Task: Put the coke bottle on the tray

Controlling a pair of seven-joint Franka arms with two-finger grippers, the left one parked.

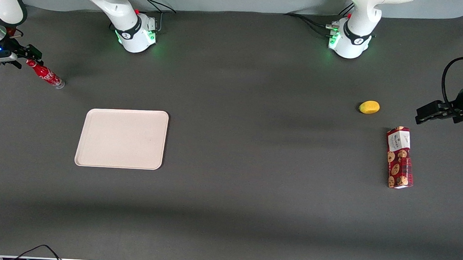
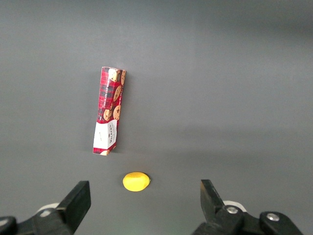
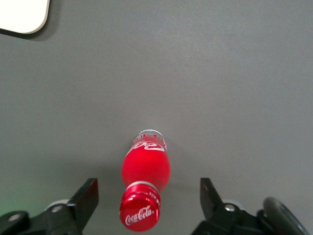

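A dark grey mat point(image 1: 230, 153) covered the whole table, with a pale grey wall strip along its farthest edge and loose cables trailing at the edge nearest the front camera. The coke bottle point(image 1: 45, 74) stood on the mat at the working arm's end of the table, appearing tilted in the front view, its red cap toward the gripper point(image 1: 32, 56). The gripper hung above the cap; its 2 fingers point(image 3: 86, 199) were spread wide, one on each side of the coke bottle point(image 3: 145, 175), touching nothing. The tray point(image 1: 122, 138) lay flat on the mat, nearer the front camera than the bottle and apart from it. Toward the parked arm's end lay 1 yellow lemon point(image 1: 369, 107) and 1 red cookie box point(image 1: 399, 157).
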